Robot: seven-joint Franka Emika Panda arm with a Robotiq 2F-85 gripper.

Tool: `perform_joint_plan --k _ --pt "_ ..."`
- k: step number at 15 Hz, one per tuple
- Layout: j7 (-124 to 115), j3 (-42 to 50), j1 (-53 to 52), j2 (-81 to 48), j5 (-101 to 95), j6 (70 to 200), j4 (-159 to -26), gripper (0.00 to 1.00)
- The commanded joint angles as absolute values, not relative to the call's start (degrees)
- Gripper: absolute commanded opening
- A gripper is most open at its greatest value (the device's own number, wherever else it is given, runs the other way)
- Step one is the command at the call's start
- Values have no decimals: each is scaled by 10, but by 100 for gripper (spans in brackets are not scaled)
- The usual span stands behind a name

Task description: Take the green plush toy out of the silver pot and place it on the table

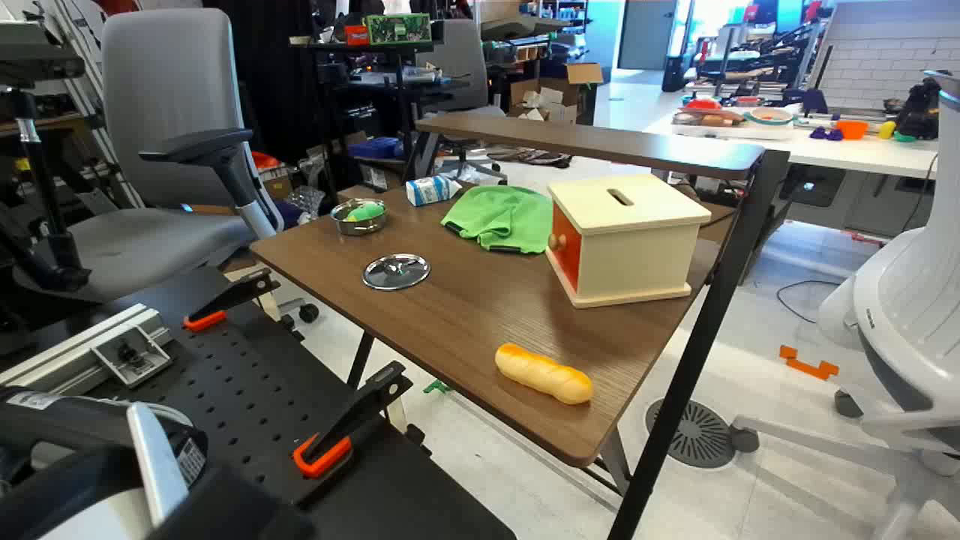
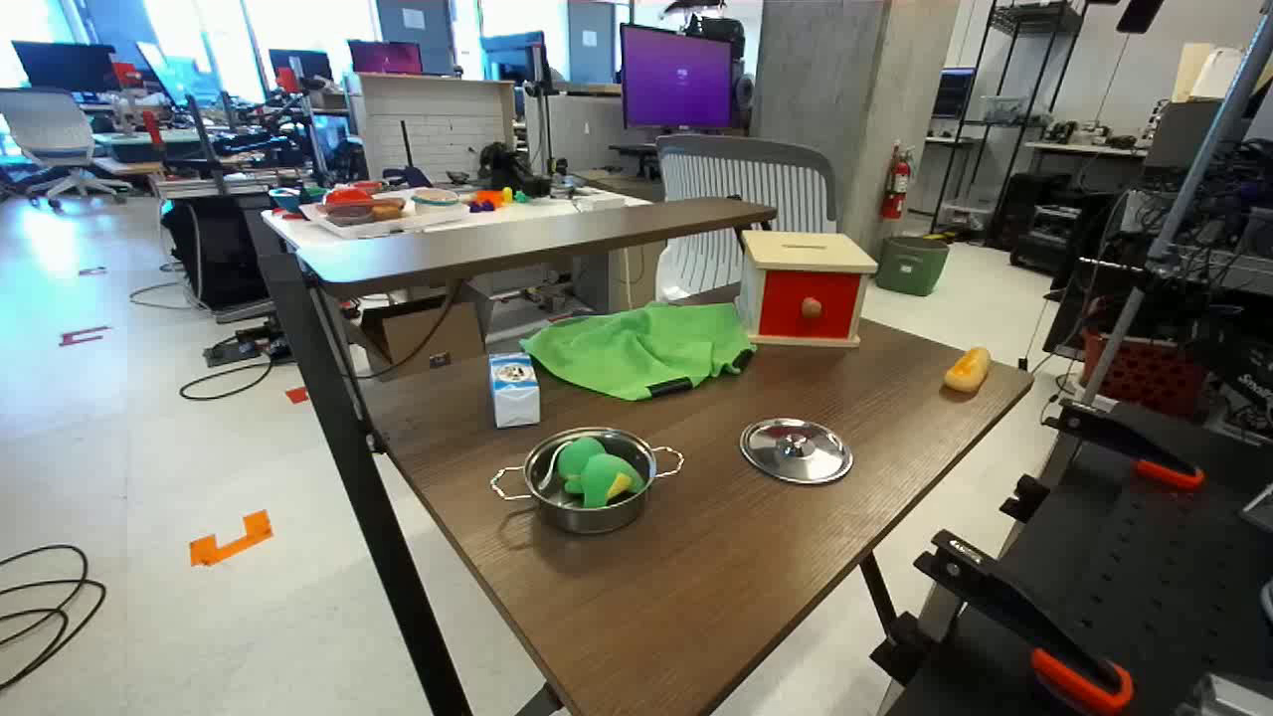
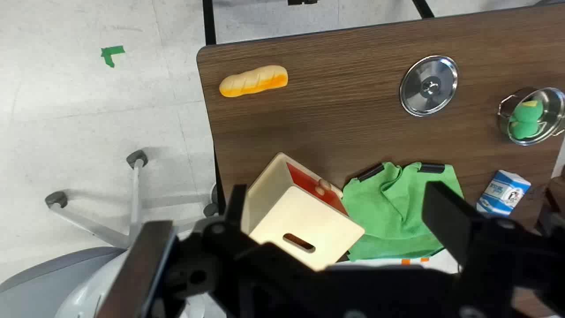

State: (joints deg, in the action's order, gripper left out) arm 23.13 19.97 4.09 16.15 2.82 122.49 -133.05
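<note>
My black two-fingered claw [image 3: 337, 206], jaws spread wide; I see the rounded green plush toy [image 3: 528, 112] inside the round silver metal pot [image 3: 551, 110], well apart from the claw, at the wrist view's right.

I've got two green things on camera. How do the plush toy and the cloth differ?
The plush toy sits in the silver pot; the cloth lies on the table. The plush toy is compact and rounded; the cloth is larger, spread and rumpled. The plush toy has a yellow patch, the cloth black strips. Both are mainly green.
</note>
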Motion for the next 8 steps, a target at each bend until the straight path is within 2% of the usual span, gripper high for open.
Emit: perform_joint_plan --k 1,8 --pt "236 183 59 160 34 1223 -1329 100" --pt "236 174 52 142 37 1226 -1322 100"
